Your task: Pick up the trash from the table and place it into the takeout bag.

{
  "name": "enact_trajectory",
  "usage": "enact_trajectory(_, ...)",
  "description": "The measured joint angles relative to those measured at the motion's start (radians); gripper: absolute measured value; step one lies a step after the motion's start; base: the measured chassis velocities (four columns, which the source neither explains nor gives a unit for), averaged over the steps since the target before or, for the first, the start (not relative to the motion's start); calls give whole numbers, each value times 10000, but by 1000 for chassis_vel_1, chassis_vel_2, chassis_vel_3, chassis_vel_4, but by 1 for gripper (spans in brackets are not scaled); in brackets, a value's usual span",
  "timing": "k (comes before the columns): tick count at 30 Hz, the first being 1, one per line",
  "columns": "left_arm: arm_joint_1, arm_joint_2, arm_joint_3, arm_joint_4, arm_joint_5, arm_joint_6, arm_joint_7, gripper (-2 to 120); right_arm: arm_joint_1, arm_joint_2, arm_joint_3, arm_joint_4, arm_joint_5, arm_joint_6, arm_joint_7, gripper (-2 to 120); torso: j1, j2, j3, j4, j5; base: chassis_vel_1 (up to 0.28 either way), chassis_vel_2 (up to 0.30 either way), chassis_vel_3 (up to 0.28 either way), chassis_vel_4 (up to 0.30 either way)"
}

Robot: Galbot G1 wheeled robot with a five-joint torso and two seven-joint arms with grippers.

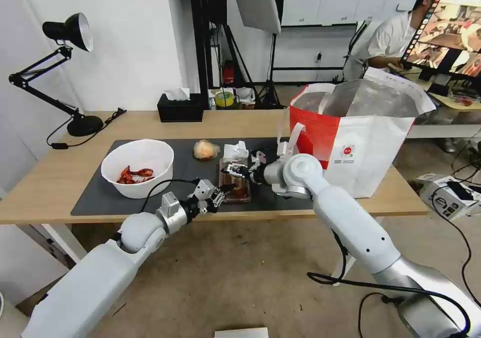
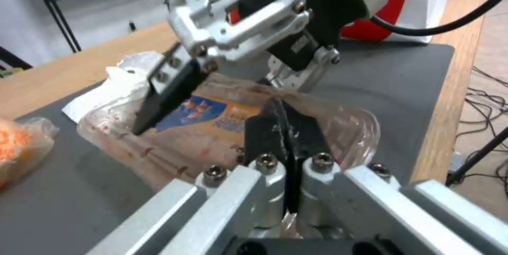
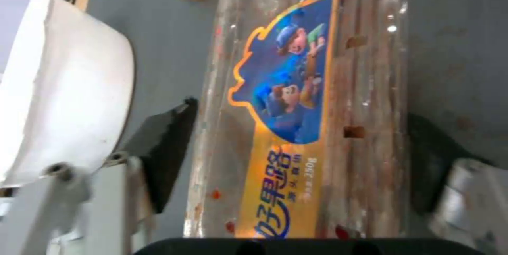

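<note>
While the left gripper [image 2: 288,143] pinches the clear tray's [image 3: 307,100] near edge, the right gripper [image 3: 296,155] straddles it, unclenched. Pickup is underway; next, a firm squeeze, then a lift toward the takeout bag [image 1: 361,142].

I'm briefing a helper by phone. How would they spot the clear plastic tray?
On the wooden table, find the dark mat. Between the white bowl and the red-and-white bag lies the clear tray. Unlike its neighbours, it is see-through and bears a blue-and-orange cartoon label.

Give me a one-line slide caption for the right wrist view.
Open right gripper straddles the clear plastic tray on the dark mat, white bowl alongside.
</note>
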Motion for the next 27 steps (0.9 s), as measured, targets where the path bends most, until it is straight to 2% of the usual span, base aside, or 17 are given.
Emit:
enact_trajectory(2, -12, 35, -2, -14, -27, -6, -4, 0, 8, -46, -30, -3, 52, 1, 31, 64, 1, -1, 1, -1, 1, 0, 0, 0, 0)
enact_trajectory(3, -12, 35, -2, -14, -27, -6, -4, 0, 8, -46, -30, -3, 52, 1, 31, 64, 1, -1, 1, -1, 1, 0, 0, 0, 0)
enact_trajectory(5, -40, 75, -11, -19, -49, -15, -6, 0, 8, -137, -64, -2, 78, 2, 36, 54, 1, -2, 3, 2, 2, 0, 0, 0, 0)
enact_trajectory(6, -40, 75, -11, -19, -49, -15, -6, 0, 8, -137, -64, -2, 78, 2, 36, 54, 1, -2, 3, 2, 2, 0, 0, 0, 0)
enact_trajectory(8, -57, 95, -46, -27, -76, -21, -11, 0, -7, -234, -84, 20, 98, 4, 32, 42, 3, -4, 4, 8, 3, 0, 0, 0, 0)
enact_trajectory(9, -57, 95, -46, -27, -76, -21, -11, 0, -7, -234, -84, 20, 98, 4, 32, 42, 3, -4, 4, 8, 3, 0, 0, 0, 0)
enact_trajectory(12, -58, 145, -115, -83, -131, -28, -18, 0, -47, -347, -93, 70, 131, 5, 0, 28, 6, -6, 7, 11, 4, 0, 0, 0, 0)
enact_trajectory(13, -58, 145, -115, -83, -131, -28, -18, 0, -47, -347, -93, 70, 131, 5, 0, 28, 6, -6, 7, 11, 4, 0, 0, 0, 0)
enact_trajectory(15, -7, 205, -234, -158, -221, -29, -18, 0, -81, -384, -112, 144, 154, 3, -15, 18, 6, -7, 7, 17, 7, 0, 0, 0, 0)
enact_trajectory(17, 29, 236, -300, -191, -269, -29, -17, 0, -94, -392, -109, 181, 157, 2, -18, 14, 6, -7, 6, 17, 6, 0, 0, 0, 0)
enact_trajectory(19, 122, 300, -483, -253, -337, -31, -16, 0, -121, -394, -68, 246, 165, 2, -25, 3, 6, -7, 6, 15, 5, 0, 0, 0, 0)
enact_trajectory(24, 297, 392, -704, -403, -456, -65, -128, 0, -154, -393, 19, 256, 181, 1, -46, 0, 6, -7, 6, 12, 4, 0, 0, 0, 0)
enact_trajectory(27, 588, 536, -947, -713, -654, -69, -537, 0, -175, -395, 163, 285, 168, -12, -54, 0, 6, -7, 7, 10, 2, 0, 0, 0, 0)
